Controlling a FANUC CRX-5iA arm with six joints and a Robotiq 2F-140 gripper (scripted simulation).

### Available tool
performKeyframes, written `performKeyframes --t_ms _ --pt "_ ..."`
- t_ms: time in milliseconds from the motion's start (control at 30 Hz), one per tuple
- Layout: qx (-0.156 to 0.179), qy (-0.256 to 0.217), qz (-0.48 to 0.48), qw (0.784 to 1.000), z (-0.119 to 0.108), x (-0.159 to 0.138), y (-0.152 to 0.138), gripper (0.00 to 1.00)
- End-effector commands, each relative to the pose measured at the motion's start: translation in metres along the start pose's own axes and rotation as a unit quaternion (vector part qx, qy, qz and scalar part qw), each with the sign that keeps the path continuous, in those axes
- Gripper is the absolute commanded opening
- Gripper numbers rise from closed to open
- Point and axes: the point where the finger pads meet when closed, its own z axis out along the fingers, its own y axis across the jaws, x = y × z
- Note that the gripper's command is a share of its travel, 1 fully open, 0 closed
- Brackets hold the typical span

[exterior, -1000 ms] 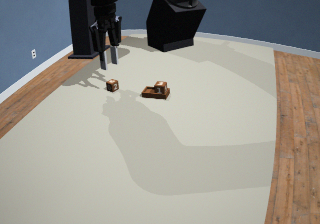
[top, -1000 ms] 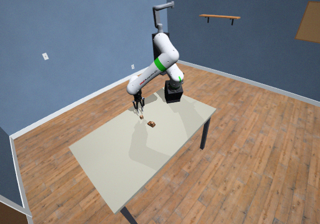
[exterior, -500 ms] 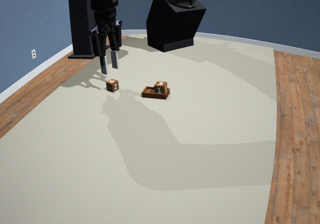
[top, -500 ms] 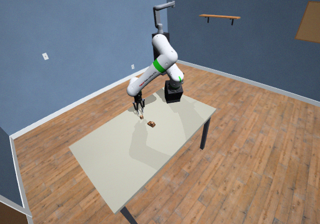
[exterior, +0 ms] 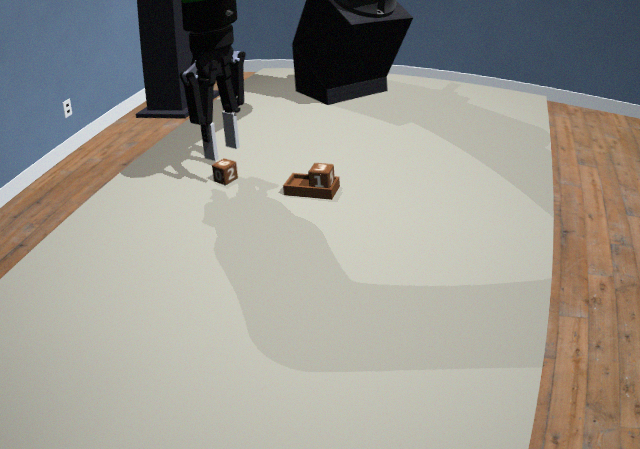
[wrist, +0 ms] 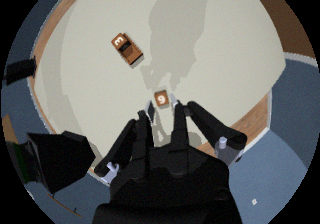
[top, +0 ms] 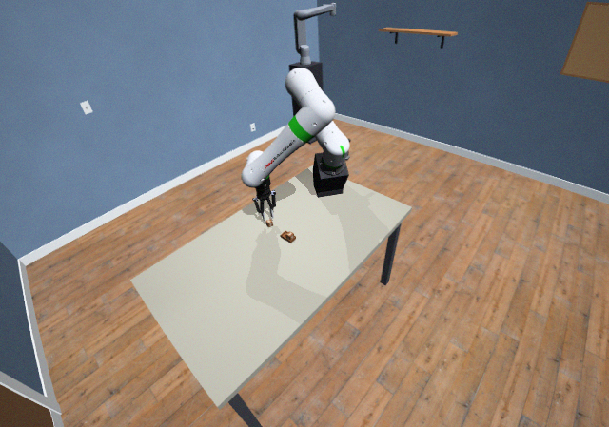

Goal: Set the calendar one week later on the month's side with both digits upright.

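A pale table (top: 206, 324) in a blue-walled room with a plank floor held our arm and the calendar.

Our gripper (exterior: 222, 147) hung fingers-down from the bent white arm (top: 287, 142), its jaws drawn narrow with a gap between them and gripping nothing. One cube (exterior: 225, 171) stood on the table just below the fingertips, apart from them, showing a 2. The tray (exterior: 299, 188) lay flat near it, with the second cube (exterior: 321, 174) inside showing a 1. The exterior and wrist views let us read digits; the top view showed the arm's whole pose.
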Motion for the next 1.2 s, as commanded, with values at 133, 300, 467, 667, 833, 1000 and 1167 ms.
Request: performKeyframes --t_ms 133,300,467,667,833,1000,1167 --pt "0.000 0.000 0.000 1.000 0.0064 0.0000 0.0002 0.29" --pt "0.000 0.000 0.000 1.000 0.0093 0.0000 0.0003 0.29" --pt "0.000 0.000 0.000 1.000 0.0102 0.0000 0.0003 0.29" --pt "0.000 0.000 0.000 1.000 0.0106 0.0000 0.0003 0.29" --pt "0.000 0.000 0.000 1.000 0.0106 0.0000 0.0003 0.29" --pt "0.000 0.000 0.000 1.000 0.0106 0.0000 0.0003 0.29" --pt "0.000 0.000 0.000 1.000 0.0106 0.0000 0.0003 0.29"
